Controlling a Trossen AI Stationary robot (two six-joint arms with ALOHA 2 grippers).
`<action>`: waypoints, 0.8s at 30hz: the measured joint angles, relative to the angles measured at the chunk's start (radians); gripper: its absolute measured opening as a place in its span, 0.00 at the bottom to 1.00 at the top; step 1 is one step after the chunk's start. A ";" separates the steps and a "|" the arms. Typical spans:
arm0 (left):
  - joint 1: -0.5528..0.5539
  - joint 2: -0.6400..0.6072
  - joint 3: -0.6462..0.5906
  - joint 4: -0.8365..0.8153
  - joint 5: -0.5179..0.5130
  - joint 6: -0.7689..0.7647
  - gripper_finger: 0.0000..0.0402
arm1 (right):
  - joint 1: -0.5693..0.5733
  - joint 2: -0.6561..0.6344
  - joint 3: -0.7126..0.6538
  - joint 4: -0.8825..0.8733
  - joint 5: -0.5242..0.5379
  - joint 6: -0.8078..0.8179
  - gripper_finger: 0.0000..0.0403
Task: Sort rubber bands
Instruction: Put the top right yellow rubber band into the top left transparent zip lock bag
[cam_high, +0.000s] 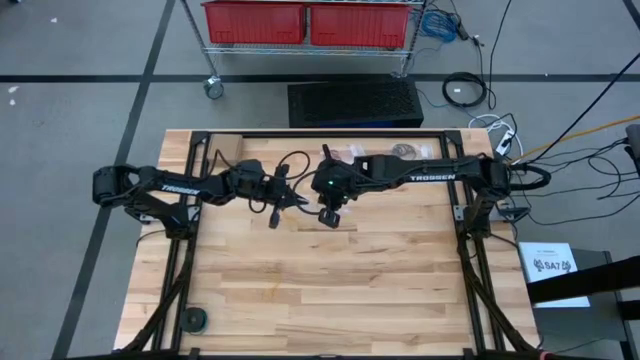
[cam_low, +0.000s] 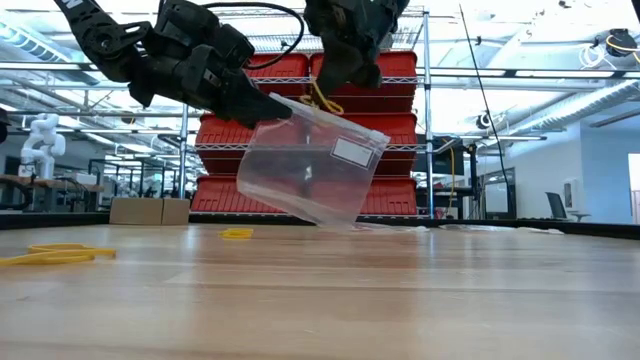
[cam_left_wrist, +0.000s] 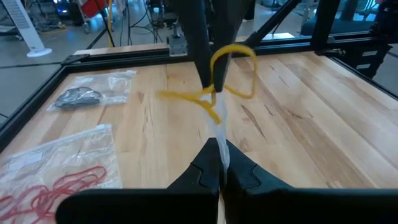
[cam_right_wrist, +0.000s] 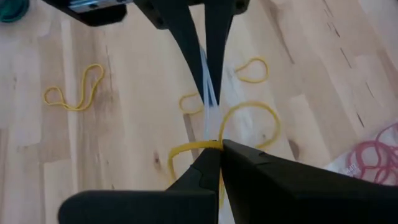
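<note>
Red bands (cam_left_wrist: 46, 193) cut off at edge, bagged dark bands (cam_left_wrist: 78, 96) indistinct

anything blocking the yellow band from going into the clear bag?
Nothing visible does. The right gripper pinches the yellow rubber band directly at the top edge of the clear plastic zip bag, which the left gripper holds up off the wooden table. Whether the bag's mouth is open cannot be told.

Rubber bands (cam_right_wrist: 73, 90) and bags (cam_left_wrist: 93, 93) on wooden table (cam_high: 330, 280)
</note>
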 joint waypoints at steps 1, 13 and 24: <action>0.000 0.000 0.000 0.000 0.000 0.000 0.00 | 0.000 0.003 0.000 0.001 0.000 0.000 0.00; 0.000 0.001 0.000 0.000 0.000 -0.001 0.00 | -0.005 0.041 0.000 -0.027 -0.007 -0.004 0.00; 0.000 0.001 0.000 0.000 0.000 -0.002 0.00 | -0.046 0.085 0.000 -0.006 -0.070 0.000 0.00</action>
